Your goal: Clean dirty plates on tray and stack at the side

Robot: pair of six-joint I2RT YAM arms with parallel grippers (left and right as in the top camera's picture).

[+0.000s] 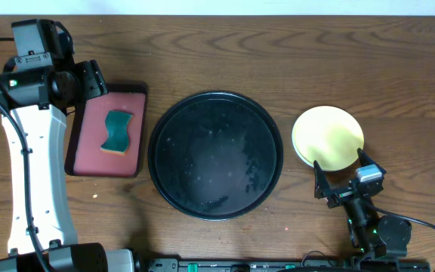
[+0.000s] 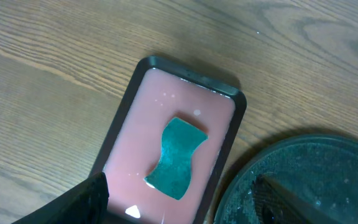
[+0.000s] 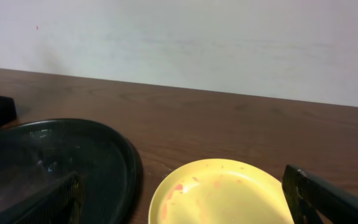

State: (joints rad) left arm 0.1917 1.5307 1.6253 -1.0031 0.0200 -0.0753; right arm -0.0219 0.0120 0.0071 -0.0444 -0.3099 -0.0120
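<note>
The black tray (image 1: 154,155) lies mid-table with no plate on it, only wet specks. The yellow plate (image 1: 328,136) lies on the table to its right, and a thin pale edge shows under its left side. No separate pale blue-white plate is in view. In the right wrist view the yellow plate (image 3: 222,193) carries reddish smears. My right gripper (image 1: 346,177) is open and empty well above the plate's near edge. My left gripper (image 1: 89,83) is open and empty above the pink tray (image 2: 188,208).
A pink rectangular dark-rimmed tray (image 1: 131,106) lies left of the black tray and holds a green sponge (image 1: 117,131). The sponge (image 2: 178,157) shows lying flat in the left wrist view. A white wall stands behind the table's far edge (image 3: 229,93).
</note>
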